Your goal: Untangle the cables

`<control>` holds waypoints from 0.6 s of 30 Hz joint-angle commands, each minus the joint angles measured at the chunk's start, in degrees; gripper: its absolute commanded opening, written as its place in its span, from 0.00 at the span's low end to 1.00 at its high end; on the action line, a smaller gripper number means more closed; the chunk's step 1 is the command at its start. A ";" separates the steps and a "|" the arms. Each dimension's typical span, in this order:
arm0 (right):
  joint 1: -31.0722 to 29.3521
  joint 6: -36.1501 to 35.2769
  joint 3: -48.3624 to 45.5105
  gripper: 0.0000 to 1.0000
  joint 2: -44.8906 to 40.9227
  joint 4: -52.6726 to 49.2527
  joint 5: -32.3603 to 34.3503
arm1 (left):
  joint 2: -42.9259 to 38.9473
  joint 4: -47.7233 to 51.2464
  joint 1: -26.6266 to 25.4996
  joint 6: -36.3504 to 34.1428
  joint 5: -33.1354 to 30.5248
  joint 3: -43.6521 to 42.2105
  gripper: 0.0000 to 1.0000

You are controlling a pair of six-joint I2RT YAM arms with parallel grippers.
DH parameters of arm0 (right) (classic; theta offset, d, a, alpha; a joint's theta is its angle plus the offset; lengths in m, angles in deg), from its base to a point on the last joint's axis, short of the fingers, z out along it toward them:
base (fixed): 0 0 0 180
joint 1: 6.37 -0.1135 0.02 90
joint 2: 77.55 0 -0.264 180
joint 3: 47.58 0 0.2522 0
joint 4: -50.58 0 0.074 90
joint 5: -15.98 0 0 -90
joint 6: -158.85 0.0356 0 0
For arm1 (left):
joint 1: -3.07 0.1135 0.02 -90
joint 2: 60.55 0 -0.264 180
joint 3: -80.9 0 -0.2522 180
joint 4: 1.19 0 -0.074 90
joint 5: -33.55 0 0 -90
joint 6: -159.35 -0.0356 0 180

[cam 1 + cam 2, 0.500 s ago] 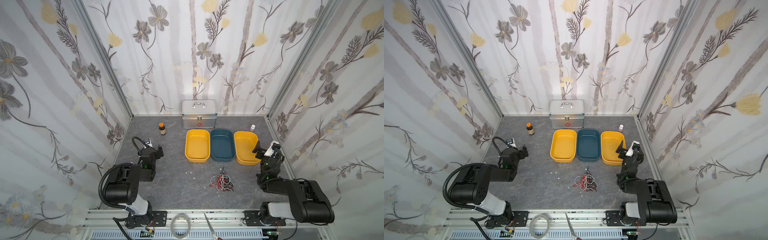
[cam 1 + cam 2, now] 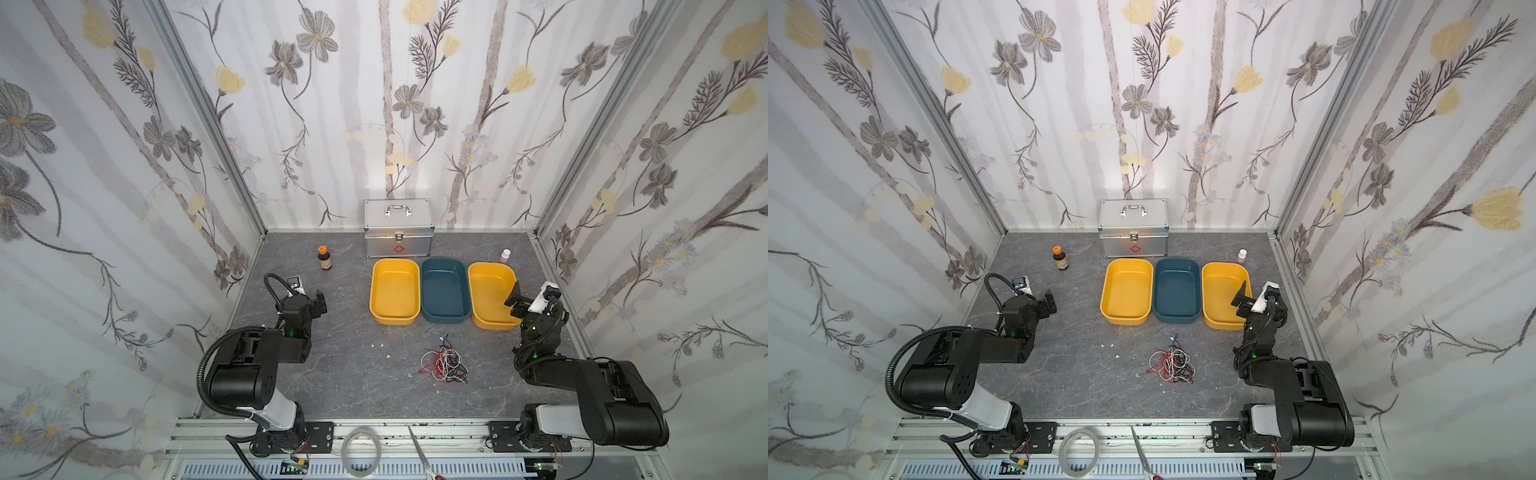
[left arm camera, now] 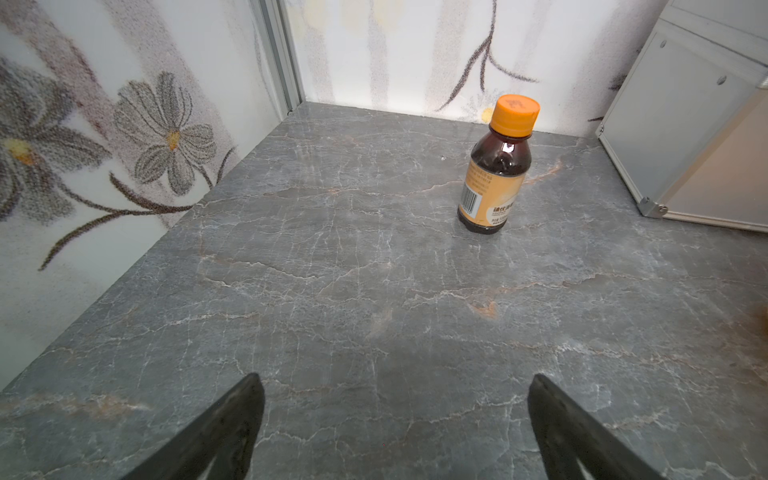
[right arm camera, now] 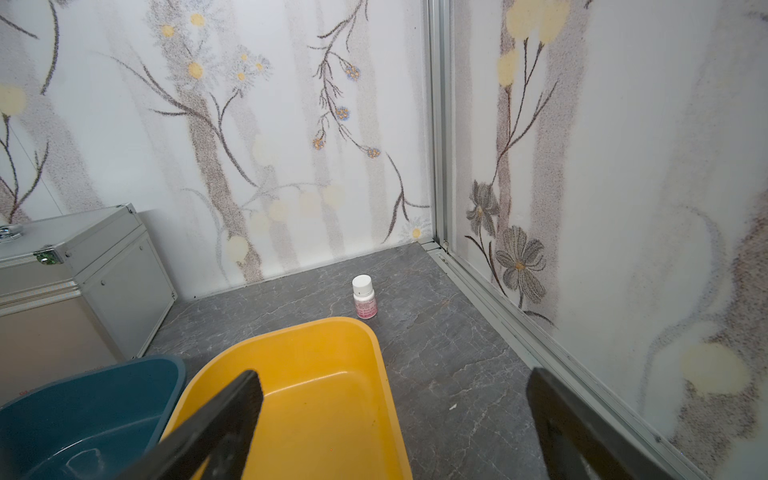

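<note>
— Both claws, the left gripper (image 3: 395, 376) and right gripper (image 4: 394, 371), stood spread wide, empty.
— Nothing started, I judged; the cables (image 2: 444, 365) lay knotted on the table (image 2: 353, 374) between them, awaiting a pinch.

We see a booth closed on 3 sides, from above: back wall (image 2: 374, 104) at 12 o'clock, left wall (image 2: 104, 187) at 9, right wall (image 2: 665, 166) at 3. All 3 are white w/ a floral print: grey & pale-yellow blooms, thin dark stems, broad grey-brown vert. stripes. The 11 o'clock post (image 3: 276, 50) & the 1 o'clock post (image 4: 440, 124) are bare alu, standing in the corners. The floor (image 2: 353, 374) is a dark-grey marble-look slab w/ pale veins, a few rusty streaks, slight gloss. At 6 an alu rail (image 2: 457, 430) edges it. Light is soft & even; we note the back wall glows brightest along its base.
</note>
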 commanded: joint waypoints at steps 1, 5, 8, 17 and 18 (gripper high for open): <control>0.00 -0.40 0.26 1.00 0.01 1.60 -0.56 | -0.02 -1.01 0.00 0.13 -0.21 0.40 1.00; 0.01 -0.35 0.22 1.00 0.01 1.57 -0.61 | -0.07 -0.98 -0.04 0.09 -0.21 0.39 1.00; -0.04 -0.40 0.26 1.00 0.01 1.64 -0.51 | -0.06 -0.93 -0.04 0.11 -0.16 0.36 1.00; 0.01 -0.31 0.26 1.00 0.02 1.52 -0.59 | -0.07 -0.71 0.20 0.21 0.36 0.41 1.00; 0.09 -0.28 0.26 1.00 -0.07 1.59 -0.65 | -0.23 -0.57 0.54 0.41 1.23 0.42 1.00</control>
